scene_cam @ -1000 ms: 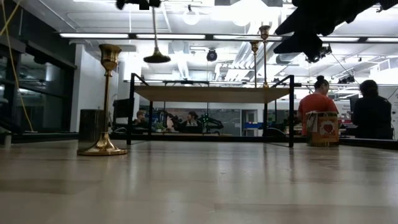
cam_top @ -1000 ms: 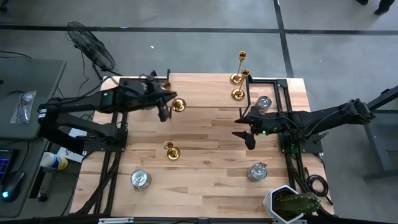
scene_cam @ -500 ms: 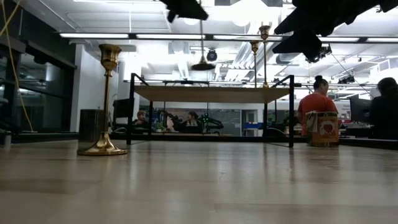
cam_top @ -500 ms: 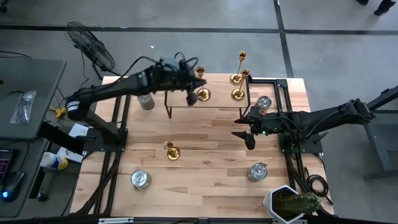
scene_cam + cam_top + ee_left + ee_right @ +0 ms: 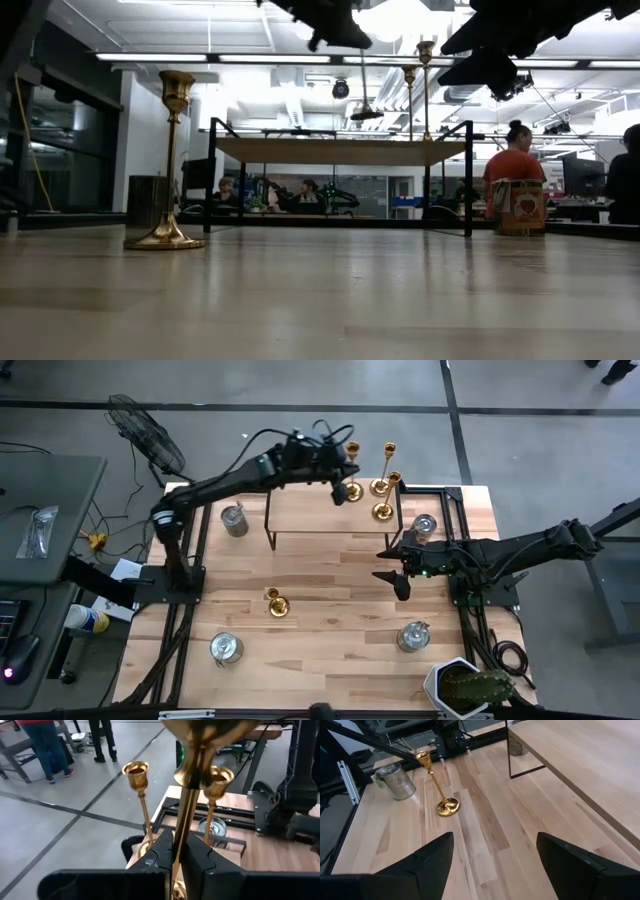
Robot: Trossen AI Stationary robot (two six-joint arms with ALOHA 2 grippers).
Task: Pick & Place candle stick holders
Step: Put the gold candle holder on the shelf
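Above the raised shelf: the left tool (image 5: pixel 340 472) hangs over the shelf's (image 5: pixel 330 520) far edge, its fingers (image 5: pixel 162 851) pinched tight on the thin stem of a candle stick holder (image 5: pixel 192 785).
Carried holder: it hangs in the air, well clear of the shelf top, just beside the two placed holders; its flared base shows in the low view (image 5: pixel 363 114) above the shelf.
Placed holders: two candle stick holders (image 5: pixel 384 485) stand upright near the shelf's far right corner, close together.
Remaining holder: one candle stick holder (image 5: pixel 277 603) stands on the bench (image 5: pixel 330 650), in front of the shelf and well apart from it.
Right tool: the right tool (image 5: pixel 392 567) waits to the right of the shelf's front edge, fingers spread and holding nothing.
Handling, weight: polished brass, so likely stiff and fairly heavy for its size, most of the mass low in the base.
Handling, surface: the stem looks smooth and slippery; a narrow pinch could let it swing or slide.
Handling, balance: tall with a small foot, so it probably tips easily and could knock over the two beside it.
Where to hold: mid-stem or just under the cup, where the swelling gives the fingers a stop.
Other things: silver jars (image 5: pixel 227 648) and a potted cactus (image 5: pixel 470 686) sit on the bench away from the shelf.
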